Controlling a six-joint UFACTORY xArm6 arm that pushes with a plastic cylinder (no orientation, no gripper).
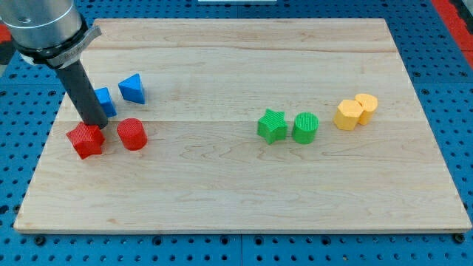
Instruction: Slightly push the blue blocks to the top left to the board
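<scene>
Blue cube [106,101] sits just up-right of my tip [94,125], partly hidden by the rod; blue triangle [132,88] lies beyond it, further right. No gripper is fitted, just a bare rod, so nothing spreads or pinches. My tip appears to touch the red block [86,140]; the red cylinder [132,134] is to its right. Bring my tip round to the blues' lower right, then nudge briefly up-left. The desk [236,192] has bare wood above; its left edge is near.
</scene>
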